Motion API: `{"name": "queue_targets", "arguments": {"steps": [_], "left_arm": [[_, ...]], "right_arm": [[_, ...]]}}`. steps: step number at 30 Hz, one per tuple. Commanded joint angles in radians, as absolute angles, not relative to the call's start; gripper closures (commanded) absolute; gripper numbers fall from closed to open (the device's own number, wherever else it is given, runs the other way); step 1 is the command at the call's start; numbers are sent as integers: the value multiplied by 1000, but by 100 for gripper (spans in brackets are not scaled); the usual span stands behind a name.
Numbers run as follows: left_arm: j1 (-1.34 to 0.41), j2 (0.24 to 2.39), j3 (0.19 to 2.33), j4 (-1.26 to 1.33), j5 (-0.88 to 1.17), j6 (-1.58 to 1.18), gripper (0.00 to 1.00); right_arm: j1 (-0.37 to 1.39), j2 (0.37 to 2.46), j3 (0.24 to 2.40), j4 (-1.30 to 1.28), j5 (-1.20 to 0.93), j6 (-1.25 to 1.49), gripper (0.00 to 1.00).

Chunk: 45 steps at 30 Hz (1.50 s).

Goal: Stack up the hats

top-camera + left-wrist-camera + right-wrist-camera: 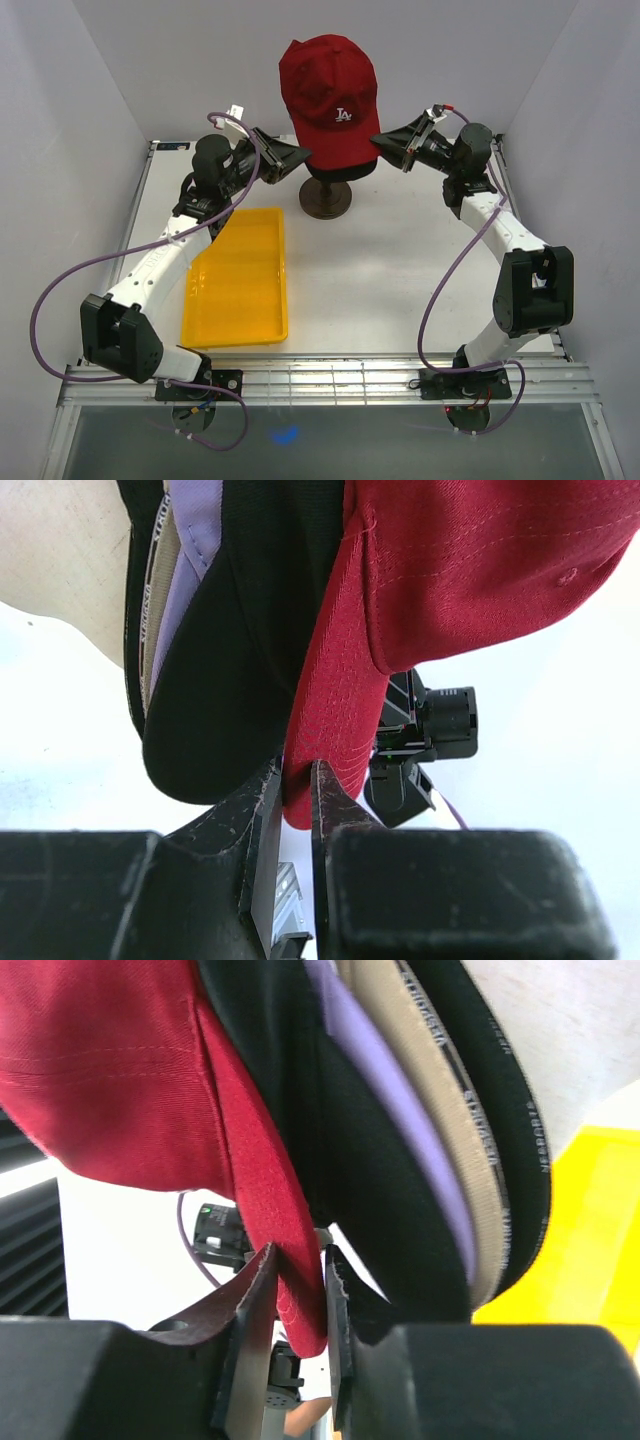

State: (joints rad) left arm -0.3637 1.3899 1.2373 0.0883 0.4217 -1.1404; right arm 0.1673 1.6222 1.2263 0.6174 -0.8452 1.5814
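Currently: both grippers pinch the top cap's hem.
Near, a glossy ribbed yellow tray [240,290]; beyond it a round dark stand [325,198]. Left gripper [292,155] and right gripper [388,143] each clamp the stitched twill edge of the dark red cap [328,90], which is nested over the black cap [340,1140], lavender cap [400,1130] and tan cap [440,1110].

1. From the top camera, we read the white letters "LA" stitched on the front of the red cap [328,85].
2. In the left wrist view, we saw small print running along the tan inner band [152,590] of one cap in the stack. It was too small and too tilted for us to read.
3. In the right wrist view, we saw repeating white print along the black inner band [512,1095] of another cap. We could not make out its words either.
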Motion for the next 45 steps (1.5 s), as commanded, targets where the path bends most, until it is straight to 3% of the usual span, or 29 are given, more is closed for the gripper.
{"name": "queue_targets", "arguments": {"steps": [1, 16, 21, 30, 34, 40, 45], "left_arm": [[-360, 1390, 1281, 11, 394, -1106, 100], [-359, 1379, 1279, -32, 400, -1098, 90], [-353, 1368, 1264, -40, 402, -1101, 89], [-344, 1364, 1266, -81, 406, -1088, 90], [-334, 1367, 1261, -91, 416, -1086, 100], [-330, 1385, 1270, -121, 426, -1078, 100], [-325, 1376, 1272, -135, 420, -1065, 92]], "right_arm": [[158, 1663, 1218, 374, -862, 1463, 72], [143, 1643, 1287, 233, -827, 1375, 71], [141, 1646, 1312, 186, -813, 1333, 78], [137, 1652, 1370, 71, -778, 1256, 84], [135, 1669, 1439, -69, -736, 1169, 87], [132, 1678, 1451, -118, -713, 1134, 89], [130, 1678, 1448, -120, -707, 1127, 89]]}}
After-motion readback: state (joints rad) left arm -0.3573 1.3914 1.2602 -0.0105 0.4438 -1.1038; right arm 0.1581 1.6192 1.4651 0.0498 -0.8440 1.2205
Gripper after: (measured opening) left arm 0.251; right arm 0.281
